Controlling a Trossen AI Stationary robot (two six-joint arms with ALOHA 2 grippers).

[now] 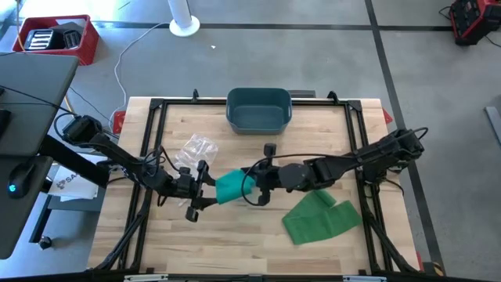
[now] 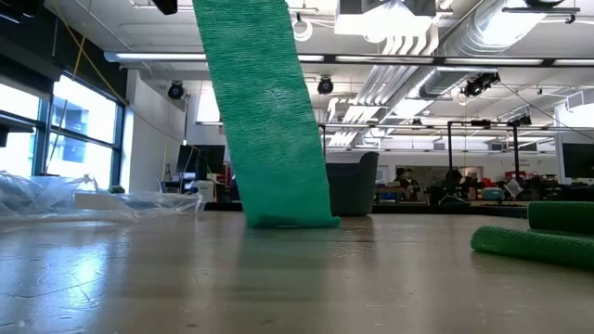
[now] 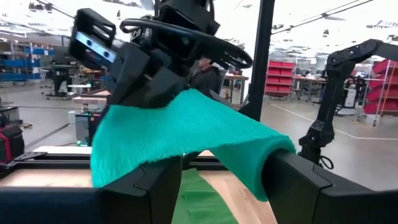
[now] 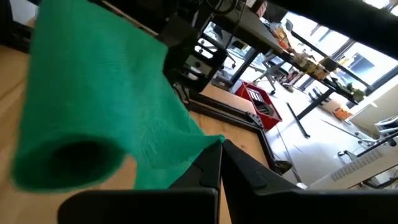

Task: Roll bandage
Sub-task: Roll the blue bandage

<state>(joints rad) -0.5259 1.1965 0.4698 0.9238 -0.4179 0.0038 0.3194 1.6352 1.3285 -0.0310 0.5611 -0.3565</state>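
At the centre of the high view, the green bandage is held up between the left gripper and the right gripper, both closed on it. Its strip hangs down to the table; the roll's axis runs roughly along the grippers' line. No readable writing shows.
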